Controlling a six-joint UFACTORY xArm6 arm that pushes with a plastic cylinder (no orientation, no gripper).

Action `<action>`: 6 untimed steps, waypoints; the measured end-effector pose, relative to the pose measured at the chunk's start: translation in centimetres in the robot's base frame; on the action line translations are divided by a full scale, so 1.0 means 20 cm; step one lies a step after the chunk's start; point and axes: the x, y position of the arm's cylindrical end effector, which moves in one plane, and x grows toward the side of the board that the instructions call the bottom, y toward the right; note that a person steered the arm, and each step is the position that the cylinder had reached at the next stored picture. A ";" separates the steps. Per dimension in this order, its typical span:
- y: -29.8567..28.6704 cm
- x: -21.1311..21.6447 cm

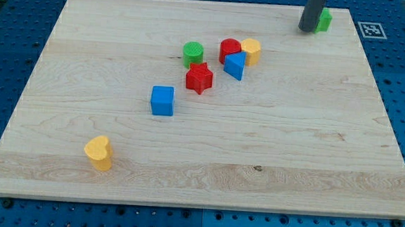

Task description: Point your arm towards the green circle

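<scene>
Camera view: green circle (193, 54) lies well apart from my tip (308, 29), toward the view's lower left, just above the red star (199, 78). Tip is a bare rod holding nothing, touching a second green block (325, 21), shape unclear.

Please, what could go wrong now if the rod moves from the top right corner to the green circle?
1. My tip touches a small green block near the board's top edge; starting off carelessly could push it off.
2. The red cylinder, yellow block and blue triangular block lie along the straight path; I may scatter them.
3. The red star sits just below the green circle; overshooting could knock either.
</scene>
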 end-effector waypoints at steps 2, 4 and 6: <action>-0.16 0.06; -0.73 0.12; -0.99 0.37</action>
